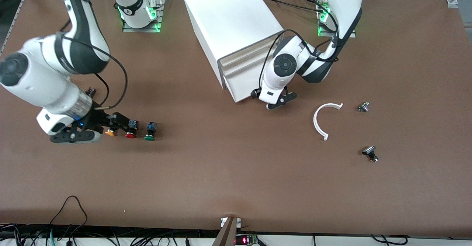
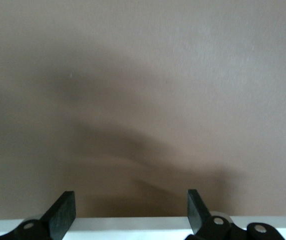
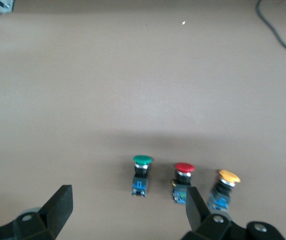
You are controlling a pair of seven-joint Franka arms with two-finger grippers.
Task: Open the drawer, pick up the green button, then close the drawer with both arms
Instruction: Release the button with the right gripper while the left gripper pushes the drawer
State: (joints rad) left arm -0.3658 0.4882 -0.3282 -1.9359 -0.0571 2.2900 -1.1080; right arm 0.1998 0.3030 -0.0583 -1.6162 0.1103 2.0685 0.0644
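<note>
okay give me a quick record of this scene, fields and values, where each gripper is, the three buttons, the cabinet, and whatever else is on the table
left gripper: fingers open, low at the cabinet front
right gripper: fingers open, raised near the orange button, holding nothing
cabinet: white, one drawer partly open
green button: on the table, ungrasped, nearest the cabinet in the row
red button: middle of row
orange button: end of row, below the right gripper
white curved strip: toward the left arm's end
two small dark parts: near the strip
table: brown
</note>
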